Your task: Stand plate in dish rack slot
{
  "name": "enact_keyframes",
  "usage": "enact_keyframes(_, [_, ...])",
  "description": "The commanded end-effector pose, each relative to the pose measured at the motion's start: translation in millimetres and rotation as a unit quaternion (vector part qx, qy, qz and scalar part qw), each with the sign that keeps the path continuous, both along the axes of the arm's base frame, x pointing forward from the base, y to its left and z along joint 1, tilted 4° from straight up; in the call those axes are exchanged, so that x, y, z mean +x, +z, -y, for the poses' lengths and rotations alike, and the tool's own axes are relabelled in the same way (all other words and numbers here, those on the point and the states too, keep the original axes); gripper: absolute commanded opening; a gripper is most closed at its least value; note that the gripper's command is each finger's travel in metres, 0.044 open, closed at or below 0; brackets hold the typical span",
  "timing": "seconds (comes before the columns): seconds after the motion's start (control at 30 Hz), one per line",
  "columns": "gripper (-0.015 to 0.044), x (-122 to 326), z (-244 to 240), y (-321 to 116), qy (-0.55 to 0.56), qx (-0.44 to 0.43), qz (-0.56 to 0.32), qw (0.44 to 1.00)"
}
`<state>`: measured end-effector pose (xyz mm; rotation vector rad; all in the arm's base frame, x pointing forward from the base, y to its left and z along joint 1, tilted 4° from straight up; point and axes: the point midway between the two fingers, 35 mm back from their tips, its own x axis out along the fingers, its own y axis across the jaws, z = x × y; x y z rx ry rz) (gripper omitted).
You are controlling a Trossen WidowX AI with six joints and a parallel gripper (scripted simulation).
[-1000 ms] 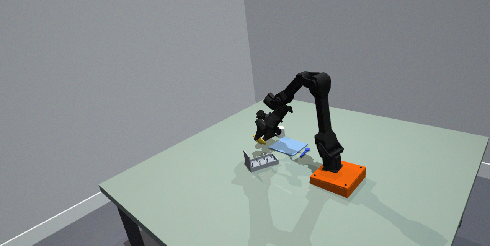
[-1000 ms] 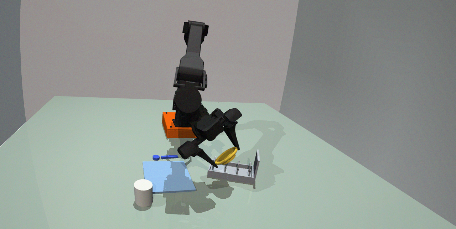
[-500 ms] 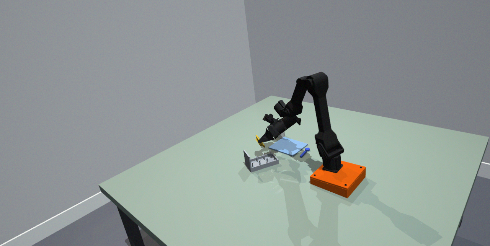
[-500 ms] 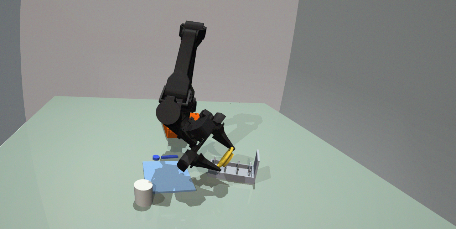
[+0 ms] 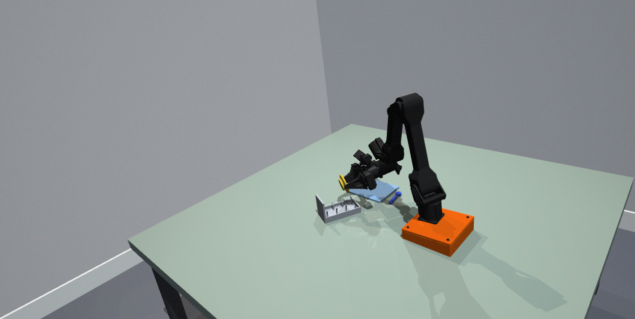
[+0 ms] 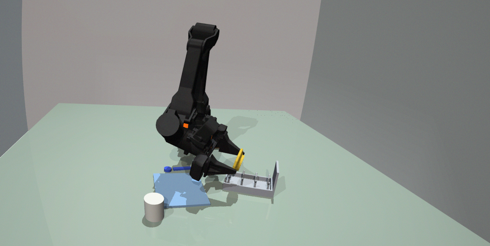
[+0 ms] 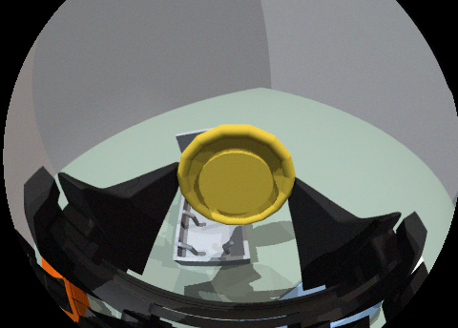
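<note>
Yellow plate (image 7: pixel 237 174) sits pinched by its rim in your gripper (image 6: pixel 237 160), turned nearly on edge and held in the air. Just ahead of and below the fingertips lies the grey dish rack (image 6: pixel 251 183), its rails unoccupied. Behind the gripper you have the blue mat (image 6: pixel 179 191), blue spoon (image 6: pixel 176 168) and white cup (image 6: pixel 153 206).

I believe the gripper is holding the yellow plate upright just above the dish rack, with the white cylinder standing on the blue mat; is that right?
Not quite. The white cylinder stands on the table at the blue mat's near corner, not on it, as the exterior view shows. The rest holds: the gripper holds the yellow plate upright just above the dish rack.
</note>
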<state>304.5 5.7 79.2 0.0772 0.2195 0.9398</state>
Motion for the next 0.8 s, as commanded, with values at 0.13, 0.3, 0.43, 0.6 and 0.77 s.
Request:
enact_keyframes(0.13, [0.0,-26,-4,3,0.035,0.002,0.111,0.993])
enact_keyframes(0.3, [0.0,-32,-5,4,0.042,0.002,0.136,0.99])
enact_keyframes(0.43, [0.0,-32,-5,4,0.042,0.002,0.136,0.99])
enact_keyframes(0.6, [0.0,-31,-4,1,0.038,-0.001,0.133,0.99])
enact_keyframes(0.77, [0.0,-26,-1,-5,0.028,-0.009,0.124,0.992])
